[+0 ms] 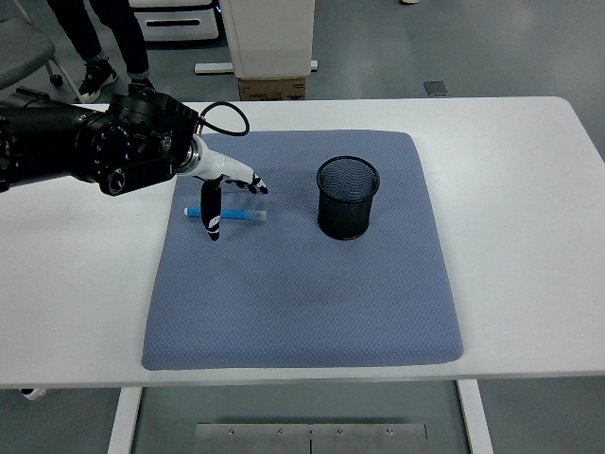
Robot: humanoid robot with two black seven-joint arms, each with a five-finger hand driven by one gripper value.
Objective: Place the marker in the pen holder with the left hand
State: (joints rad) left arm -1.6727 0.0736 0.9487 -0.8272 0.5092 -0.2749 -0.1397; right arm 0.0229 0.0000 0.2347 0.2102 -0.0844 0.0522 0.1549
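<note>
Left hand [222, 186] over marker [227, 215], fingers [212, 210] pointing down.

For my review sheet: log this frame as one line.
phase: reaching | left hand: open, over marker | marker: flat on mat | holder: upright, right of marker | right hand: out of view

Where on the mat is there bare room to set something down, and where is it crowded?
The whole near half of the blue mat is bare, as is the strip right of the pen holder and the gap between it and the marker. It is crowded only at the far-left corner, where the left hand hangs over the marker.
</note>
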